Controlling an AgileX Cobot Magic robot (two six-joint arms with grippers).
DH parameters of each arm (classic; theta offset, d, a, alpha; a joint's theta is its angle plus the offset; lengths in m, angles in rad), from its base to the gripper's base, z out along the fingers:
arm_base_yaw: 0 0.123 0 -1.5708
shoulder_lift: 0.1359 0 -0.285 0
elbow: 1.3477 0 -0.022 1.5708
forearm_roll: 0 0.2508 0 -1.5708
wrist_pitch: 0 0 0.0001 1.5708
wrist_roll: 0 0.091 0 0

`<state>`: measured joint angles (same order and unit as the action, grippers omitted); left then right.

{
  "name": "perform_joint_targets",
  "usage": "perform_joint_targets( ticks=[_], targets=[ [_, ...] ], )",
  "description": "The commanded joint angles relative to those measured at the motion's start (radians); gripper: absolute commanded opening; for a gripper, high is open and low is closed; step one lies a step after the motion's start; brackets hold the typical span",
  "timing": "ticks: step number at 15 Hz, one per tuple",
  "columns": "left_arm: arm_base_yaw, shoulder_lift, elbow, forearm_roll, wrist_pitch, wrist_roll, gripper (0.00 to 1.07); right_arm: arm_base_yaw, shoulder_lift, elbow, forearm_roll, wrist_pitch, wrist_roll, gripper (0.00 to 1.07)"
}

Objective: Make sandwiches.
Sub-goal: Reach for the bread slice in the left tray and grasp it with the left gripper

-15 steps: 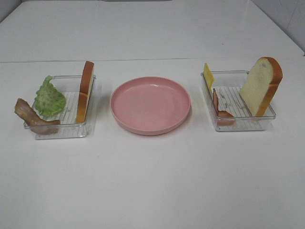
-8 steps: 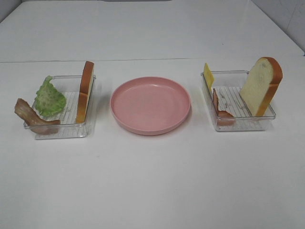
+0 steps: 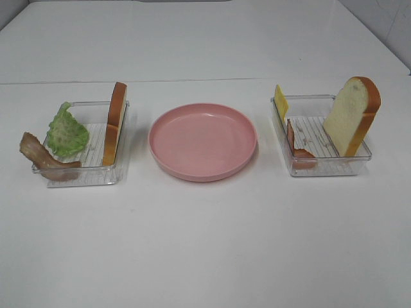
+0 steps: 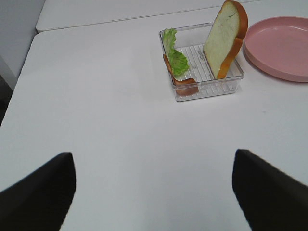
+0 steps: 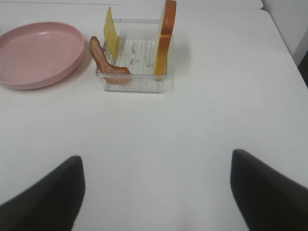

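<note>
- Left of the pink plate (image 3: 203, 142): bread slice (image 3: 115, 122), lettuce leaf (image 3: 66, 133), bacon strip (image 3: 46, 162).
- Right of it: second bread slice (image 3: 351, 115), cheese slice (image 3: 281, 101), second bacon strip (image 3: 298, 153).
- Jaws spread, apparently empty, on left gripper (image 4: 154, 197) and right gripper (image 5: 155, 195).

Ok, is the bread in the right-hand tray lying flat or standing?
Standing, tilted: the bread slice rests on its edge inside the clear tray, rising above its rim.

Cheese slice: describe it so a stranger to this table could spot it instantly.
Find the round pink plate in the middle, then the clear tray to its right in the high view. The cheese slice stands at that tray's far corner nearest the plate: thin and plain yellow, unlike the reddish bacon strip and thick bread slice sharing the tray.
</note>
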<state>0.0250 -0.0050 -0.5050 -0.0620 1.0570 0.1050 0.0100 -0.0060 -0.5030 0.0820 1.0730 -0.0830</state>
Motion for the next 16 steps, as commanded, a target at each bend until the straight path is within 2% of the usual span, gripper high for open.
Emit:
perform_joint_targets(
  ticks=[1,13,16],
  targets=[
    [0.002,-0.021,0.006,-0.005,-0.011,-0.002,0.84,0.001,-0.014,-0.001,0.002,-0.012,-0.008,0.78],
    [0.002,-0.020,0.005,-0.005,-0.014,-0.006,0.84,0.001,-0.014,-0.001,0.002,-0.012,-0.008,0.78],
    [0.002,0.032,-0.042,-0.005,-0.118,-0.006,0.84,0.001,-0.014,-0.001,0.002,-0.012,-0.008,0.78]
  ],
)
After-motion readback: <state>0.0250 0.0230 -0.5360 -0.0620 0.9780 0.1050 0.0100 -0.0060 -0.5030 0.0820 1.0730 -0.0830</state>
